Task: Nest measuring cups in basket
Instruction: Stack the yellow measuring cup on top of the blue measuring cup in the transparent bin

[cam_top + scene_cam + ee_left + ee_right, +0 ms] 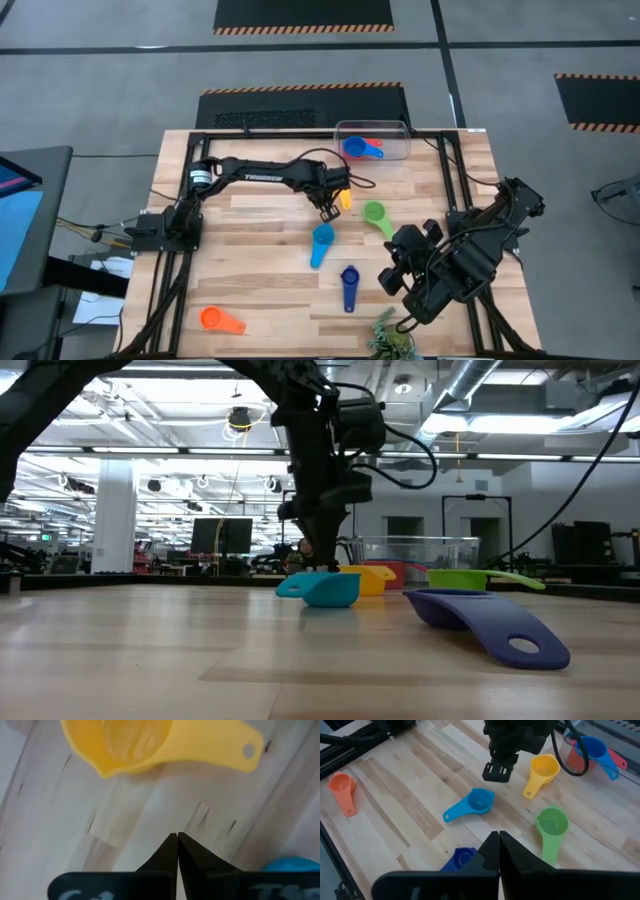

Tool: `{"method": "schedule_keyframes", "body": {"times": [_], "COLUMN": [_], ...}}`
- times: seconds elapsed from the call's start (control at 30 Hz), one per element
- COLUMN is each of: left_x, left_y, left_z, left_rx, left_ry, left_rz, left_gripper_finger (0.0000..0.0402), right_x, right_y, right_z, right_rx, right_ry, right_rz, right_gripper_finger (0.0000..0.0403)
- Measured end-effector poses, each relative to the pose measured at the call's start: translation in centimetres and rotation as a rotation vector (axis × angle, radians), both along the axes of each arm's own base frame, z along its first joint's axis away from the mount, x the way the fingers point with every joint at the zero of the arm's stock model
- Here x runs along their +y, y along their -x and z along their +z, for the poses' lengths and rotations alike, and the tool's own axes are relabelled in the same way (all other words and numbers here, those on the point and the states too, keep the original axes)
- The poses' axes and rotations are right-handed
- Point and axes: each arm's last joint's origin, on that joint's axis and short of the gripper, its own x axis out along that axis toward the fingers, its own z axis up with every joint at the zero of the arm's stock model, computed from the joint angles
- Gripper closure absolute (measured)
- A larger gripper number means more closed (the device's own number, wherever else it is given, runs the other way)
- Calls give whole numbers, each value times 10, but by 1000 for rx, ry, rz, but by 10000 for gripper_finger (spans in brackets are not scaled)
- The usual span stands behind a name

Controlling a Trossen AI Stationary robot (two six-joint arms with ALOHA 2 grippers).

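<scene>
The left gripper hung near the table's centre with its fingers pressed together, holding nothing. The yellow cup lay on the wood just beside them, at about two o'clock, apart from the tips. The light blue cup sat at six o'clock from that gripper. The basket stood at the table's twelve o'clock edge with a blue cup inside. The right gripper waited at five o'clock, fingers closed, empty.
</scene>
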Motion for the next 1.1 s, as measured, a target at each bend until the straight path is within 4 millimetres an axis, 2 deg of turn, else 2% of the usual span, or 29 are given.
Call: {"method": "schedule_keyframes", "body": {"times": [0.33,0.43,0.53,0.7,0.83,1.1], "left_x": [-2,-6,-21,-43,-39,-29], "left_y": [-8,-10,-9,-23,-24,-26], "left_z": [1,-8,-18,-18,-20,-41], "left_rx": [-83,-58,5,-89,-83,-39], "left_ry": [0,13,11,-46,-75,-67], "left_rz": [-55,-65,-100,-222,-202,-183], "left_gripper_finger": [402,402,401,402,401,402], "right_x": [0,0,0,2,5,9], "right_y": [0,0,0,2,4,8], "right_z": [0,0,0,1,1,1], "right_rx": [-11,-12,-13,-14,-18,-19], "right_ry": [13,13,12,11,6,4], "right_rz": [-3,-4,-5,4,12,29], "right_gripper_finger": [390,388,392,396,390,394]}}
